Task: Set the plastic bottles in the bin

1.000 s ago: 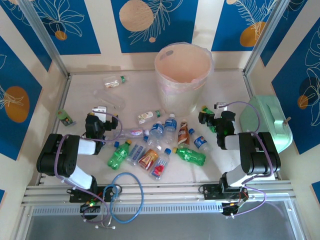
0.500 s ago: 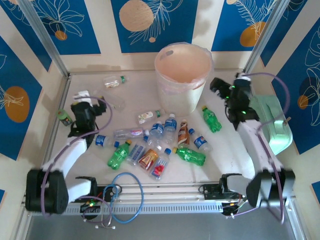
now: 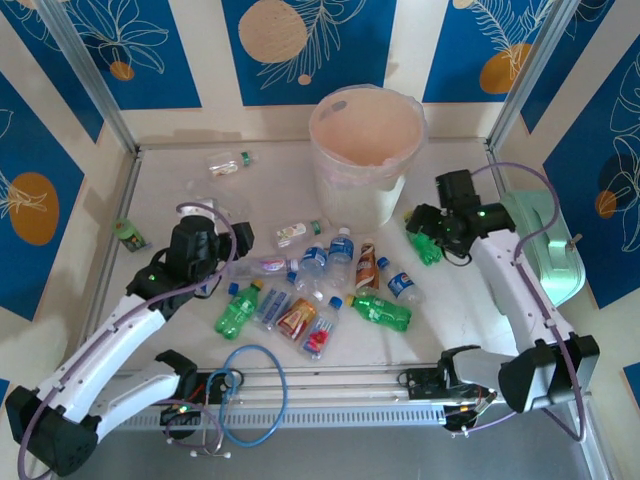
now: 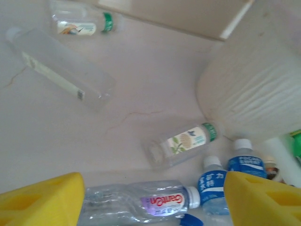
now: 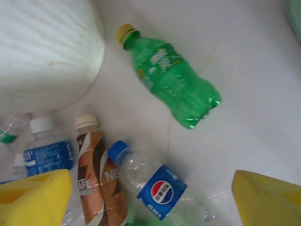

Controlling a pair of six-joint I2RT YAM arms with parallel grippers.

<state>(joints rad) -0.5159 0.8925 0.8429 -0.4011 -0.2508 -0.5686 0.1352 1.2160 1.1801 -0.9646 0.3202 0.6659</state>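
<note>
- Carefully now: the plastic bottles (image 3: 300, 310) heaped on the near side of the bin (image 3: 360, 190) touch one another, so any pick there could drag a neighbour along.
- Your left gripper (image 4: 153, 200) hangs near-left of the bin, jaws spread and empty, over a clear pink-labelled bottle (image 4: 136, 203). Its long axis runs from finger to finger, with the cap toward the bin. Closing like this would likely squeeze it end to end and squirt it out.
- Your right gripper (image 5: 150, 197) is also wide open and holds nothing, at the bin's right foot above a green bottle.
- That green bottle (image 5: 171, 82) lies flat, its yellow cap pointing at the bin's wall and its axis slanting away. It is round, so a one-sided nudge may roll it.
- The bin stands tall, and a low carry could snag its liner.
- Far-left of the bin lies a green-capped bottle (image 3: 228, 160), well apart from the heap.
</note>
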